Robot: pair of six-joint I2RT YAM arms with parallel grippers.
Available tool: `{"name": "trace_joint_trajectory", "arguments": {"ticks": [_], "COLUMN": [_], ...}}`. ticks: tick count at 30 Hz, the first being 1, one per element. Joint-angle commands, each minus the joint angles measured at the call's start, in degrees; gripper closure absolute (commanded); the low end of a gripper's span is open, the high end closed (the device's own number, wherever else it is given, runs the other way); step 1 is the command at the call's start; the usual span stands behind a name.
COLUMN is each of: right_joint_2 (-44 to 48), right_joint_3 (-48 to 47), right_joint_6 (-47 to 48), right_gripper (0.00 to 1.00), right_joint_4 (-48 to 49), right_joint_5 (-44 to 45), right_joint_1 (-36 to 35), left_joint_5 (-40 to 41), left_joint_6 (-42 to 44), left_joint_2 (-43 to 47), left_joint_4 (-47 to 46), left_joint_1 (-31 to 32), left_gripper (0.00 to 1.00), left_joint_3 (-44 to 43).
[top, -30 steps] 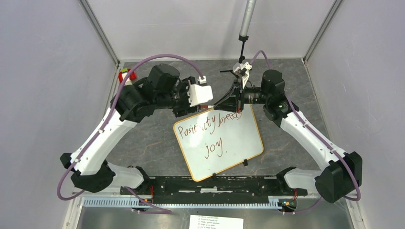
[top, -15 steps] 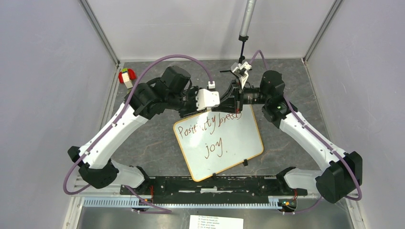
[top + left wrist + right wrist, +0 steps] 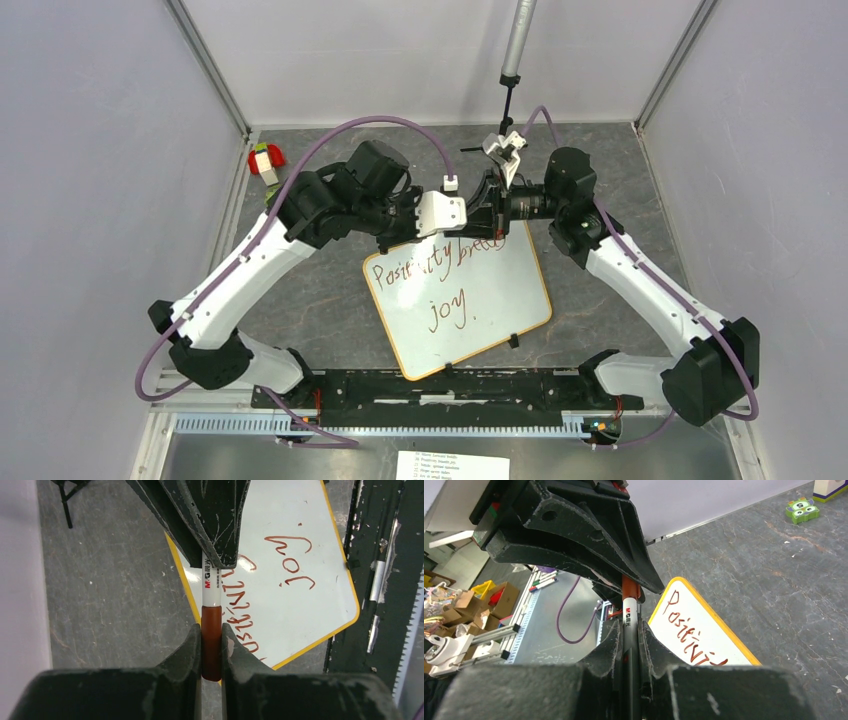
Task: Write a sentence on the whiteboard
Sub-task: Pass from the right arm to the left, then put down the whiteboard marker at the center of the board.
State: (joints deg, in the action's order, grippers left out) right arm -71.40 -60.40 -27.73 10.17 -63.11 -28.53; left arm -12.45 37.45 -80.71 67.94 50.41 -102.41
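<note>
Yellow-rimmed white rectangular whiteboard point(image 3: 500, 295) lies skewed mid-table, with the brownish-red handwritten sentence point(image 3: 447, 312) "Positivity breeds joy." on it. Over its 12 o'clock edge both arms share one white marker point(image 3: 210, 587): left gripper point(image 3: 211, 632) pinches the red cap, right gripper point(image 3: 630, 632) clamps the barrel. Bare grey tabletop point(image 3: 320, 290) at 9 and 3, black rail point(image 3: 450, 385) close at 6.

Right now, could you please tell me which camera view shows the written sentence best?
The top external view: the sentence lies nearly whole on the whiteboard, both lines readable. The left wrist view shows "joy" and part of the first line; the right wrist view only "Positivi".
</note>
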Motion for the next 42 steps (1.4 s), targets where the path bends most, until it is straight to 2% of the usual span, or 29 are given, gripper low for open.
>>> {"name": "trace_joint_trajectory", "arguments": {"ticks": [1,6,11,16,19,26,28,30,33,37,42], "right_joint_2": [-0.78,-1.08,-0.81,0.22,0.64,0.03,-0.39,-0.78,-0.95,0.02,2.05], "right_joint_3": [-3.19,-4.61,-6.42,-6.63,-7.3,-15.03,-17.53,-19.54,-20.98,-18.89,-15.74], "right_joint_6": [8.61,11.25,13.68,13.74,13.81,12.67,11.69,10.43,9.62,10.76,18.7], "right_gripper": [1.0,1.0,1.0,0.97,0.87,0.33,0.15,0.04,0.02,0.02,0.02], "right_joint_4": [-6.34,-8.24,-10.01,-12.18,-12.89,-13.56,-12.67,-11.45,-10.95,-12.06,-19.72], "right_joint_5": [1.92,1.4,1.06,1.7,2.42,4.08,4.42,4.1,3.46,2.51,3.37], "right_joint_1": [-3.81,-4.96,-4.74,-1.99,0.36,8.0,10.58,12.59,14.58,16.31,16.58], "left_joint_5": [-9.22,-14.67,-17.17,-18.76,-19.74,-18.2,-18.06,-17.95,-17.63,-17.75,-18.53], "left_joint_6": [-6.04,-10.35,-12.83,-14.62,-14.99,-13.26,-12.66,-12.33,-12.98,-16.22,-17.01], "left_joint_2": [-3.16,-5.08,-4.24,-1.48,0.11,1.61,2.01,2.14,1.7,-0.16,-3.77], "left_joint_4": [-8.91,-10.15,-10.63,-10.64,-10.08,-7.9,-7.9,-7.98,-8.0,-9.3,-10.98], "left_joint_1": [2.15,2.14,1.12,-5.05,-9.63,-14.88,-16.31,-18.1,-22.32,-33.79,-47.57], "left_gripper": [0.97,0.98,0.98,0.98,0.98,0.98,0.98,0.98,0.98,0.98,0.97], "left_joint_3": [-5.96,-7.98,-6.32,-2.73,-0.96,2.78,4.14,5.13,5.77,6.88,11.44]}}
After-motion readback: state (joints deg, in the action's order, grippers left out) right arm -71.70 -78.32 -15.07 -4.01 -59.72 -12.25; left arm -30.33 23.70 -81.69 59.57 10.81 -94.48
